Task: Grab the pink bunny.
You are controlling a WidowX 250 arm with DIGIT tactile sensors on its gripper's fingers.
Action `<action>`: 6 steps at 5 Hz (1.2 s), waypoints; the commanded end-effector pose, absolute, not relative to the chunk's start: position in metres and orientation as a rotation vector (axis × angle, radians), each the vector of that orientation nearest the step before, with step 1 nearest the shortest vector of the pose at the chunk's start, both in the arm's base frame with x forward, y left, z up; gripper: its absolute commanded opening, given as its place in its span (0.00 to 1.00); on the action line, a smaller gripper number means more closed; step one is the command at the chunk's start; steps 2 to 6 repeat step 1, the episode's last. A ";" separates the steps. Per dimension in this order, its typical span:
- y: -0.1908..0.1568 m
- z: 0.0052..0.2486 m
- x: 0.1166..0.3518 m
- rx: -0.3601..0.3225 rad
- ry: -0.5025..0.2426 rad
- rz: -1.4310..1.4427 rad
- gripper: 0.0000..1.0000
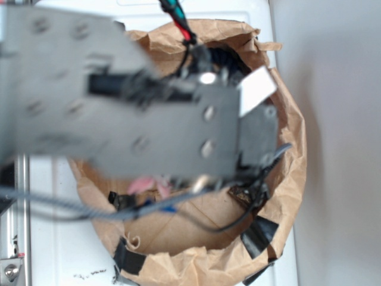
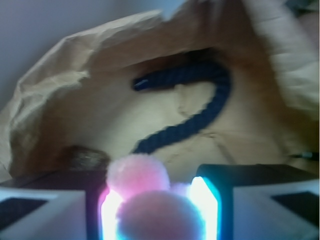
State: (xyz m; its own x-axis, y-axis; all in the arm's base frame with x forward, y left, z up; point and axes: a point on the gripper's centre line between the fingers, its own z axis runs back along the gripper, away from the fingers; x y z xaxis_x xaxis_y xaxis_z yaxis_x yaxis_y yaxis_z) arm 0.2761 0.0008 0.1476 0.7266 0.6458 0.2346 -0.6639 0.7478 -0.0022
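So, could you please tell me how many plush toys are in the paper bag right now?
1. The pink bunny sits between the gripper fingers at the bag's bottom, near the blue rope. The arm blocks much of the bag from outside, so others could be hidden.

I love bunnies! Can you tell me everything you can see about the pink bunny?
The pink bunny looks soft and fuzzy, with two rounded pink lumps showing, one paler. It sits between the end effector's two glowing fingers, which seem to press its sides. It is inside the brown paper bag. From outside, only a pink scrap shows beneath the arm.
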 end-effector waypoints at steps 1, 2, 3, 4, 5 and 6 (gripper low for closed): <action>-0.031 0.178 0.266 0.107 -0.308 0.552 0.00; -0.031 0.178 0.266 0.107 -0.308 0.552 0.00; -0.031 0.178 0.266 0.107 -0.308 0.552 0.00; -0.031 0.178 0.266 0.107 -0.308 0.552 0.00; -0.031 0.178 0.266 0.107 -0.308 0.552 0.00; -0.031 0.178 0.266 0.107 -0.308 0.552 0.00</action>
